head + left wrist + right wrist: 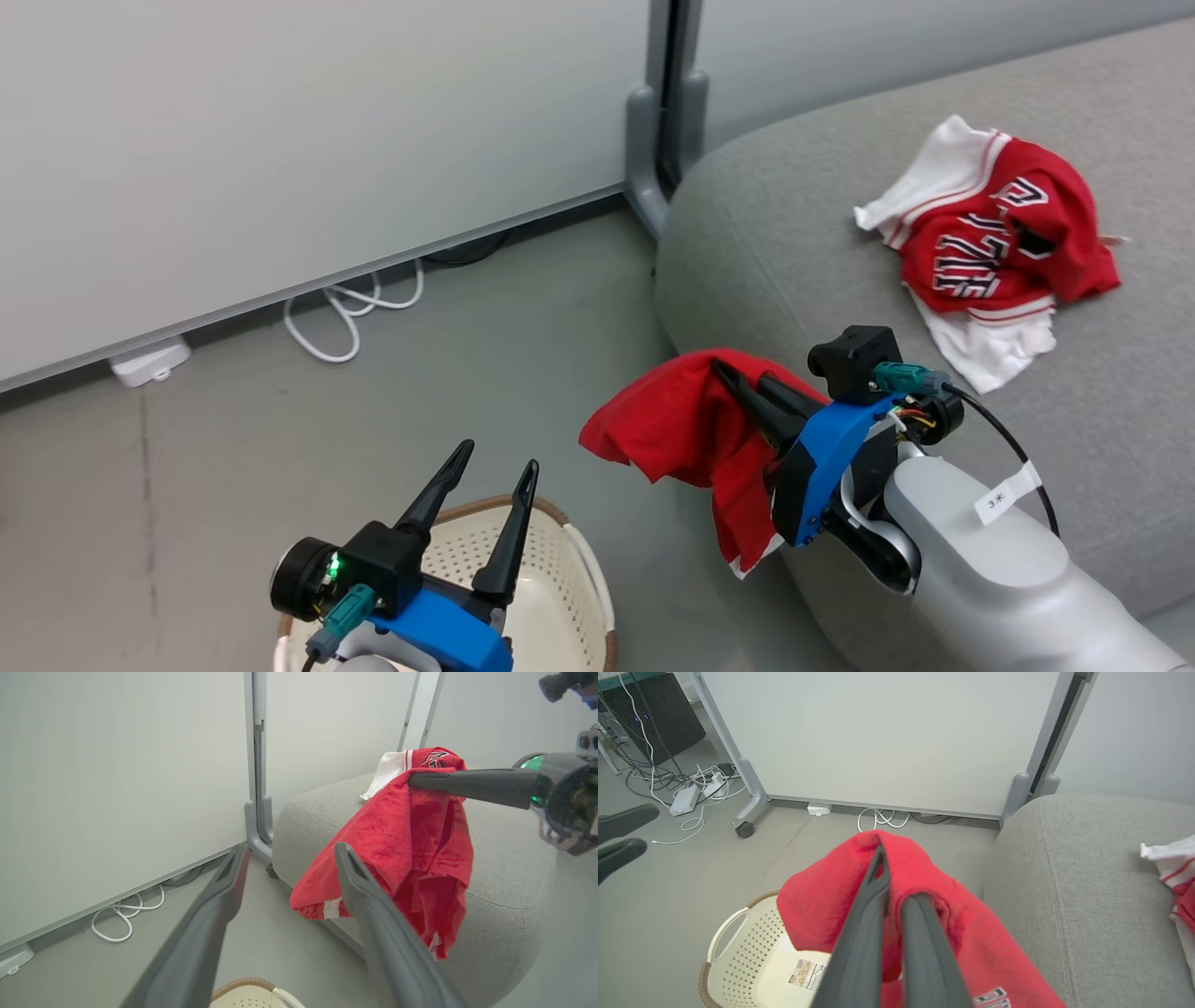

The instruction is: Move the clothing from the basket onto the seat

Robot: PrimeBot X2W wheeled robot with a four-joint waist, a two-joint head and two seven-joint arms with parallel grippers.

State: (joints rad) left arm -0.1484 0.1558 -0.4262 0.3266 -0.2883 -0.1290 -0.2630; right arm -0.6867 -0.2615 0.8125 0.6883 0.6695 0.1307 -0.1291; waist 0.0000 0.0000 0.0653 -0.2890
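- A red garment (681, 420) hung in the air at the front corner of the seat (794, 215). It was draped over the right gripper's fingers, and its white-trimmed lower folds dangled beside the rounded grey upholstery.
- The right gripper (747, 387) was clamped tight on that garment, its two dark fingers pressed together with cloth bunched around them.
- A red jersey (999, 243) with white-and-black lettering lay crumpled on the seat cushion, tangled with white, red-striped fabric and well apart from the held piece.
- The basket (738, 952) stood on the grey floor (187, 448) near the sofa's corner, below the hanging garment. A label (805, 973) showed on its inner bottom.
- The left gripper (498, 457) hovered over the basket with its fingers spread wide, gripping nothing.
- Behind them stood a pale panel (280, 140), with a white cable (345, 317) looped on the floor at its foot.
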